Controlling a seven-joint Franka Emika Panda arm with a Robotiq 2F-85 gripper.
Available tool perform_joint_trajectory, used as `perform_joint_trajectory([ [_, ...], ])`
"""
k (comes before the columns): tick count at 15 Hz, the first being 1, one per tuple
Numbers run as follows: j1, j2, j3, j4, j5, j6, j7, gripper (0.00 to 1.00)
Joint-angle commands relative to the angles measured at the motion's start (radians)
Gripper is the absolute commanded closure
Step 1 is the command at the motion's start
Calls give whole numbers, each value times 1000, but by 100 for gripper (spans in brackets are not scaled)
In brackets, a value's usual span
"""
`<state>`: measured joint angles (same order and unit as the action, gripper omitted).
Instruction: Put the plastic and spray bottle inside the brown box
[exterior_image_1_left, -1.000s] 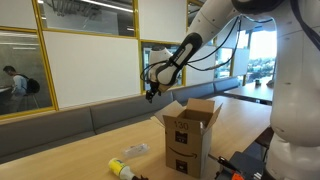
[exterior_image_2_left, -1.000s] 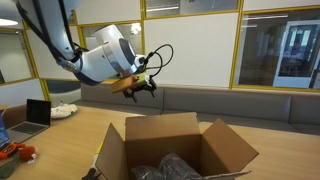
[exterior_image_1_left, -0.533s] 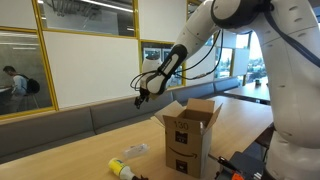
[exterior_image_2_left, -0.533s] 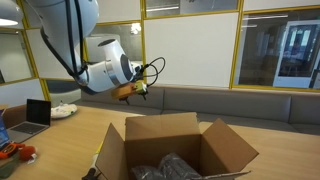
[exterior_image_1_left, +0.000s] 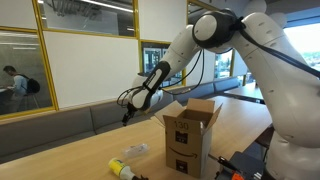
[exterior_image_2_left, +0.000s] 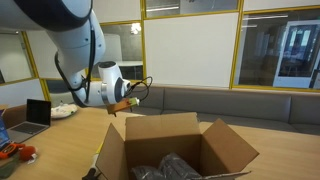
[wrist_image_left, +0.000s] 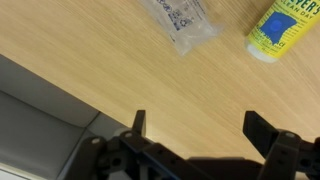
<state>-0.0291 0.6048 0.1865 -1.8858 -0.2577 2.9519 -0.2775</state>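
The brown box (exterior_image_1_left: 190, 135) stands open on the wooden table, flaps up; it fills the foreground in an exterior view (exterior_image_2_left: 175, 150), with dark stuff inside. The yellow spray bottle (exterior_image_1_left: 120, 170) lies on the table to the left of the box, and shows in the wrist view (wrist_image_left: 285, 28) at top right. The whitish plastic (exterior_image_1_left: 133, 151) lies flat near it, and is at top centre in the wrist view (wrist_image_left: 183, 20). My gripper (exterior_image_1_left: 125, 118) (wrist_image_left: 198, 128) is open and empty, in the air above the table, left of the box and behind the bottle and plastic.
A grey bench (exterior_image_1_left: 60, 128) runs along the glass wall behind the table. A laptop (exterior_image_2_left: 38, 113) and a white cloth (exterior_image_2_left: 63, 112) lie at the table's far end. Orange and black gear (exterior_image_1_left: 240, 165) sits beside the box.
My gripper has moved away from above the box, down and to the left toward the table, now over bare table behind the bottle and plastic. It stays open and empty.
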Motion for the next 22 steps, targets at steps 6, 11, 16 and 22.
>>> perform_joint_trajectory([
  [6,-8,321,84,324,-2,-169,-299,0],
  [11,-13,438,85,412,4,-216,-429,0],
  [16,-15,519,50,504,8,-273,-509,0],
  [22,-30,589,31,569,19,-303,-565,0],
])
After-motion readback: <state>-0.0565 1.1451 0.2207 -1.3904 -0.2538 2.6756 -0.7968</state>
